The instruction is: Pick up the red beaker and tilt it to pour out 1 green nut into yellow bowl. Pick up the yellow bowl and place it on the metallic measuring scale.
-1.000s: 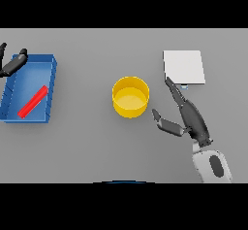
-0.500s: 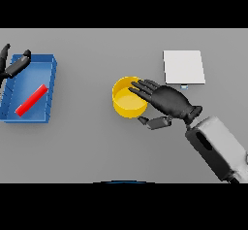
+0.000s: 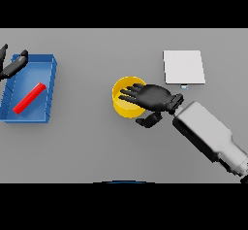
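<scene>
The right hand (image 3: 154,98) has swung in from beside the yellow bowl (image 3: 125,106) and now lies flat over its right half, fingers spread and straight, thumb curled under by the near rim, so nothing is gripped yet; I judge this the reach for the bowl. The metallic measuring scale (image 3: 183,67) lies near, behind and right of the bowl, with bare grey table (image 3: 97,146) between them. Far to the left, the red beaker (image 3: 30,97) lies on its side in the blue tray (image 3: 50,88), with the left hand (image 3: 13,65) relaxed at the tray's far-left corner, shifted slightly. No green nut shows in the bowl.
</scene>
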